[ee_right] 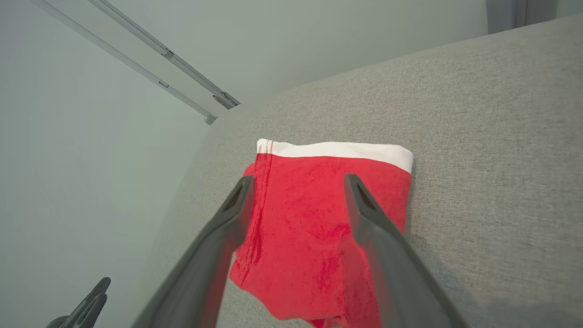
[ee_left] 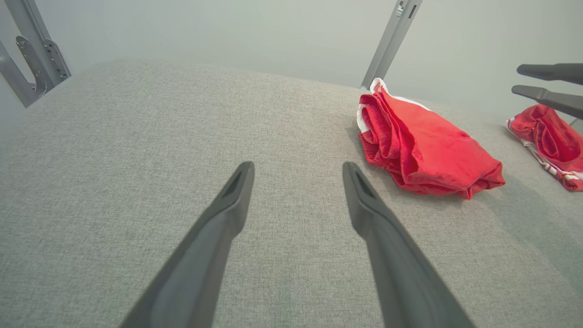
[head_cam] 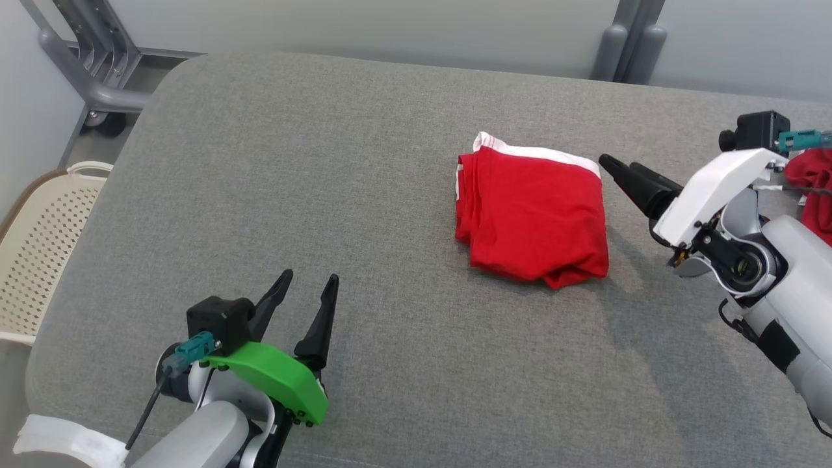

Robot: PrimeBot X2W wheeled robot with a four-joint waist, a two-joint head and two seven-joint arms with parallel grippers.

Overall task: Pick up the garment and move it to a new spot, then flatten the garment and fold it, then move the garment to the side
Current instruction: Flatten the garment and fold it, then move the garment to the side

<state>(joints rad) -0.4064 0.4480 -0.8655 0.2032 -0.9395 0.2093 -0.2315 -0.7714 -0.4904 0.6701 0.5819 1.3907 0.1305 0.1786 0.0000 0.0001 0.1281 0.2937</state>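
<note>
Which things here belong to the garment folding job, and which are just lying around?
Job: folded red garment, right claw, left claw, grey padded table.
Lying about: second red garment at the right edge, cream perforated basket, grey wheeled frame.

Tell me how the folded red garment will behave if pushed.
Likely floppy: the folded red garment lies in soft, loose layers, so it would probably bunch rather than slide whole. The woven grey surface looks grippy, likely dragging it.
</note>
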